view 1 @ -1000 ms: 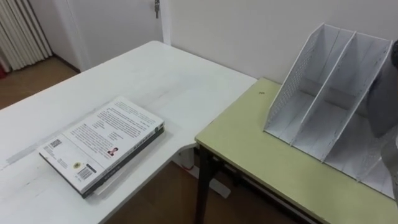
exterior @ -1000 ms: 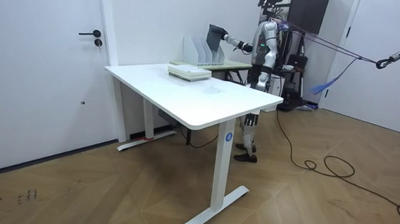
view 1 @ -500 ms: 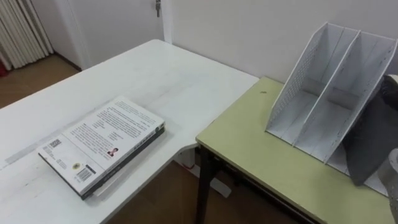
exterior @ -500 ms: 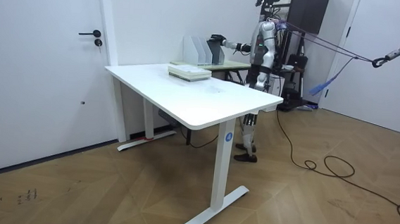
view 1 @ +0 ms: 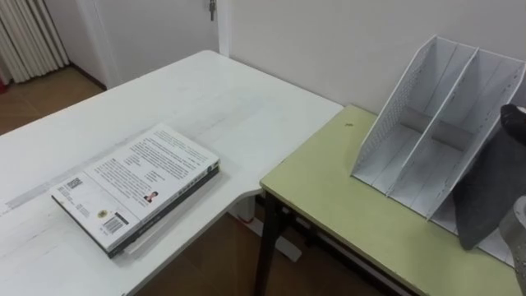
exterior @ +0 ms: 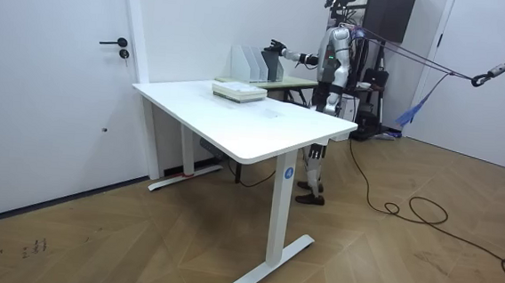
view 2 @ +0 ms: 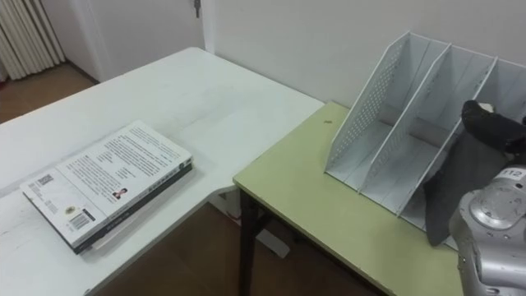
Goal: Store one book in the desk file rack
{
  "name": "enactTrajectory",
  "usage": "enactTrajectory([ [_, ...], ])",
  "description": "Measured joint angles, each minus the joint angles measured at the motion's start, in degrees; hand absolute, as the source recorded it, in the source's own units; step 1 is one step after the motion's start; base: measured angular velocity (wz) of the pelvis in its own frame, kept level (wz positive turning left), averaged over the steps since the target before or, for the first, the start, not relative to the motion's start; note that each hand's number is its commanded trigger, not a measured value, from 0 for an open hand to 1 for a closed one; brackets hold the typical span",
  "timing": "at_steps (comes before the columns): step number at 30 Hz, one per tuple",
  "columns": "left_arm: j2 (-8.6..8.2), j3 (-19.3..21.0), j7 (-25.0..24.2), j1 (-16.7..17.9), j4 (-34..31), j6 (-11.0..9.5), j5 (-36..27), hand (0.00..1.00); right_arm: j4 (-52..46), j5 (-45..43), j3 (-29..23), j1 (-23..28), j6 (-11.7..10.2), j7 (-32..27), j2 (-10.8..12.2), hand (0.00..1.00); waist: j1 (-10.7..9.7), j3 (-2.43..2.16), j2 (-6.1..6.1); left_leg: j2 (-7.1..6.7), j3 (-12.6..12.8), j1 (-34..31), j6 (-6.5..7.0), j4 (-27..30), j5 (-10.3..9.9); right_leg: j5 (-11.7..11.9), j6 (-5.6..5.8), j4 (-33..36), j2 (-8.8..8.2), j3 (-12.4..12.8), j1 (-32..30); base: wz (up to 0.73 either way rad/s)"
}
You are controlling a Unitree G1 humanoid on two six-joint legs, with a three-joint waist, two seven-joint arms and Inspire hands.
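- Dark book [view 2: 452, 193]: a second ago it was held high over the file rack [view 2: 370, 123]. It has since dropped and now stands on edge, tilted, in the slot just right of the two empty ones. Half a second ago it was almost where it is now, so the descent looks nearly done.
- Can't tell whether its bottom edge is seated on the rack floor.
- Right hand [view 2: 493, 127]: opening at the book's top edge, no longer grasping it. Already let go.
- My read: insertion is basically complete. What's left is to withdraw the hand.
- Book: thin, rigid slab with a matte grey cover.
- Rack: white with slanted dividers, and its left end wall is perforated. It sits along the back edge of the green desk [view 2: 329, 205], by the wall.
- Desk: smooth matte top. Its near left corner meets the white table [view 2: 189, 90].
- Two stacked books [view 2: 107, 177] lie flat near the white table's near edge. The top one shows a glossy printed cover.
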Motion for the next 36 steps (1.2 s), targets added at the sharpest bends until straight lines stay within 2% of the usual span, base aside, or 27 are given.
enactTrajectory([
  [5, 0.00, 0.03, 0.02, -0.02, 0.00, -0.25, 0.02, 0.00, 0.00, 0.00, 0.00, 0.00, -0.81, 0.01, 0.00, 0.00, -0.06, -0.37, 0.59, 0.00, 0.03, 0.07, 0.00, -0.01, 0.00, 0.00, 0.00, -0.02, 0.04, 0.04, 0.11, 0.00],
  [14, -0.07, 0.00, 0.19, -0.07, 0.02, -0.35, 0.00, 0.00, -0.64, 0.02, -0.01, -0.01, -1.13, -0.04, 0.00, 0.00, 0.01, -0.23, 0.44, 0.02, 0.07, 0.05, 0.00, -0.08, 0.01, 0.00, 0.00, 0.12, 0.08, 0.54, 0.15, 0.00],
  [20, -0.02, -0.01, -0.14, -0.39, -0.31, -0.45, 0.00, 0.00, -11.12, -1.37, 0.45, 0.04, -1.13, 0.28, 0.00, 0.00, -0.48, -0.01, 0.56, 0.13, 0.15, -0.08, -0.01, -0.28, 0.01, -0.01, -0.01, 0.21, 0.14, 0.75, 0.07, 0.00],
  [23, 0.01, -0.03, -0.94, -0.94, 0.09, -1.55, 0.05, 0.00, -17.49, -2.49, 1.04, 0.36, -1.55, 1.89, 0.00, 0.00, -0.42, 0.06, 0.47, 0.13, 0.23, -0.06, -0.02, -0.22, 0.00, -0.01, -0.01, 0.21, 0.16, 0.60, 0.12, 0.00],
  [25, 0.07, -0.05, -1.00, -1.03, 0.18, -1.97, 0.04, 0.00, -24.35, -3.32, 2.71, 2.86, -2.40, 4.52, -0.02, 0.00, -0.34, 0.12, 0.32, 0.14, 0.23, 0.08, -0.04, -0.24, -0.01, -0.01, -0.02, 0.21, 0.18, 0.85, -0.16, -0.04],
  [29, 0.05, -0.06, -1.13, -0.91, 0.82, -2.59, -0.03, 0.00, -30.89, -5.53, 5.04, 5.63, -2.56, 12.01, -0.02, 0.00, -0.35, 0.23, 0.17, 0.14, 0.39, 0.18, -0.03, -0.46, -0.01, 0.00, -0.02, 0.20, 0.31, 1.62, -0.06, -0.07],
  [36, 0.16, -0.67, -1.88, -1.49, 2.50, -3.91, 0.01, 0.00, -39.15, -5.54, 11.63, 9.79, -2.54, 29.79, -0.06, 0.00, -0.38, 0.35, -0.06, 0.33, 0.46, 0.23, -0.11, -0.41, -0.06, 0.02, -0.06, 0.59, 0.15, 2.32, -0.13, -0.01],
])
